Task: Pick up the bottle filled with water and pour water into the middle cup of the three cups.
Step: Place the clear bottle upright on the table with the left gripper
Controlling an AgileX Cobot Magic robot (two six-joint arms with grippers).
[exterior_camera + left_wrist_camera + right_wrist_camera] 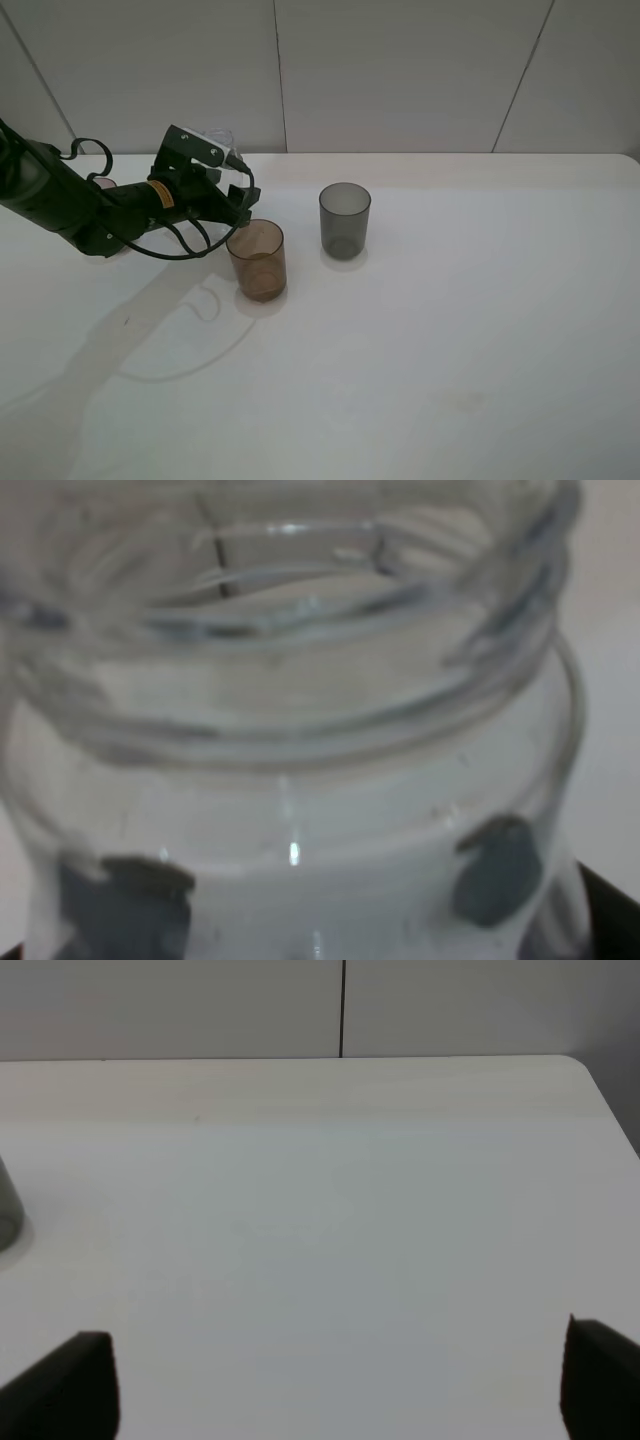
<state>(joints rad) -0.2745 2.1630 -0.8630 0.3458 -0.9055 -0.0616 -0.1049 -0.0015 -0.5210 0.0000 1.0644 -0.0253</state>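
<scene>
My left gripper point(225, 185) is shut on the clear bottle point(222, 138) and holds it tilted, just left of and above the amber middle cup point(257, 260). In the left wrist view the bottle point(300, 680) fills the frame, threaded open neck up close, with the dark finger pads point(498, 870) showing through its wall. The dark grey cup point(345, 220) stands to the right of the amber one. The pinkish cup is mostly hidden behind the left arm. My right gripper point(330, 1390) is open and empty over bare table; it is out of the high view.
The white table point(450, 350) runs to a white panelled wall at the back. The grey cup's edge point(8, 1210) shows at the side of the right wrist view. The left arm's cables loop close to the amber cup's rim.
</scene>
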